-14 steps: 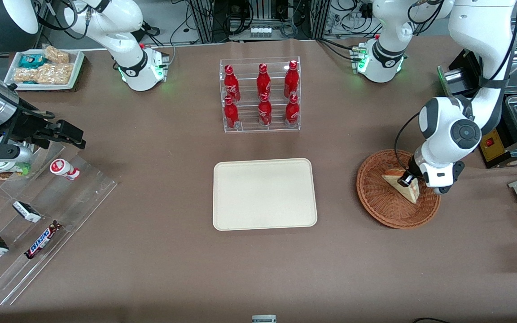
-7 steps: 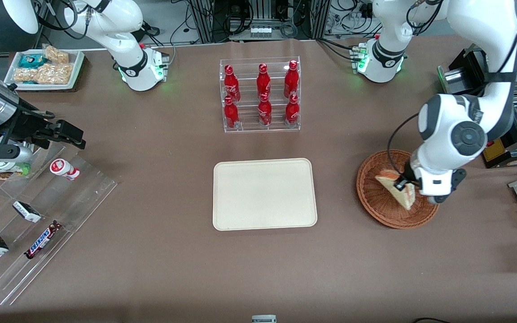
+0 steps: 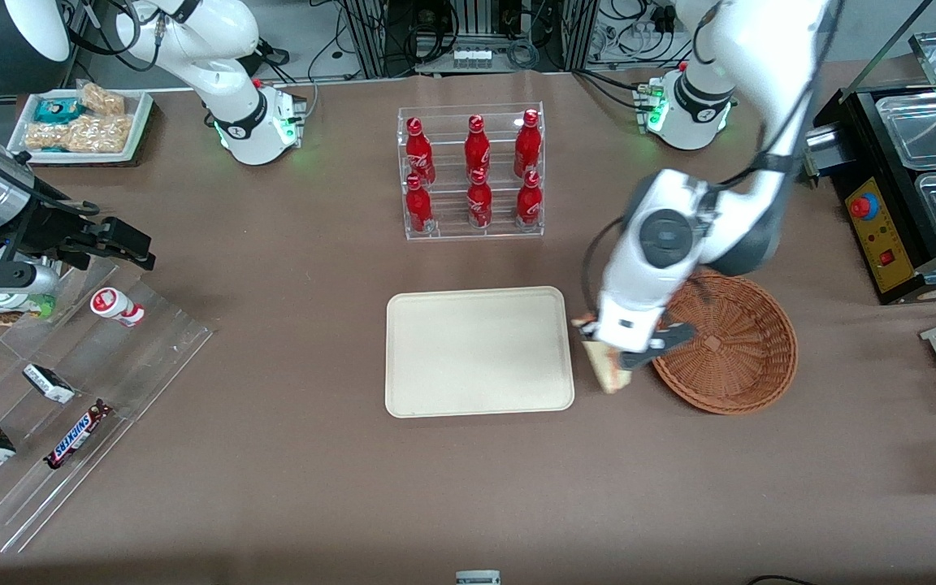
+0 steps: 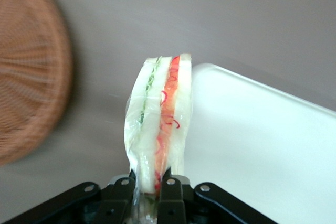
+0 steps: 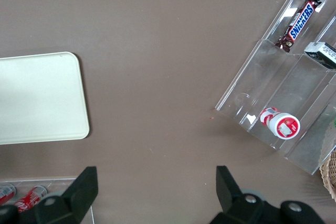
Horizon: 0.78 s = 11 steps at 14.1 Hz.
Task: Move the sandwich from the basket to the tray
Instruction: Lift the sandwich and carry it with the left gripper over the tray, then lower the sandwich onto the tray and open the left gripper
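My left gripper [image 3: 608, 348] is shut on the sandwich [image 3: 604, 367], a wrapped white-bread wedge with red and green filling, and holds it in the air between the wicker basket [image 3: 732, 345] and the cream tray [image 3: 478, 351]. In the left wrist view the fingers [image 4: 172, 192] pinch the sandwich [image 4: 159, 121] at its lower end, with the tray's rim [image 4: 212, 67] beside it and the basket [image 4: 29, 80] off to the side. The basket holds nothing that shows. The tray is bare; it also shows in the right wrist view [image 5: 39, 98].
A clear rack of red bottles [image 3: 472, 172] stands farther from the camera than the tray. Clear stepped shelves with snack bars [image 3: 78, 435] and a small cup [image 3: 116, 306] lie toward the parked arm's end. A black box with metal pans [image 3: 915, 179] stands at the working arm's end.
The left gripper has lifted the sandwich out of the basket and carried it sideways to the gap beside the tray's edge. The basket is now uncovered.
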Motion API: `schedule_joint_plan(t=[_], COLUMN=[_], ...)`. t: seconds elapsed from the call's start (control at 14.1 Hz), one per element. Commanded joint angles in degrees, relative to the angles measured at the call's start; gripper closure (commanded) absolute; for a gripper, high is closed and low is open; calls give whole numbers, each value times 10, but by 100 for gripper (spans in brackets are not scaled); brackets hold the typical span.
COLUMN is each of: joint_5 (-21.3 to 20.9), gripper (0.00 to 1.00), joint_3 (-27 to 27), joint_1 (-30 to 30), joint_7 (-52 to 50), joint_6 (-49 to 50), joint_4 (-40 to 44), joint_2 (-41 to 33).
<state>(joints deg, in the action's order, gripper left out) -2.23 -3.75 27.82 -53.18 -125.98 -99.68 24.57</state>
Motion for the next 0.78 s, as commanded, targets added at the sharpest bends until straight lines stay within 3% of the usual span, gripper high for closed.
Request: schedule_joint_plan(t=[0.0, 0.35, 0.71], joint_5=[-8, -71, -71], gripper=[93, 95, 90], joint_3=[10, 11, 12], joint_1=[65, 137, 150], joint_7=[0, -17, -66], joint_6=[3, -72, -77], joint_4=[86, 110, 153], joint_2=[65, 125, 173])
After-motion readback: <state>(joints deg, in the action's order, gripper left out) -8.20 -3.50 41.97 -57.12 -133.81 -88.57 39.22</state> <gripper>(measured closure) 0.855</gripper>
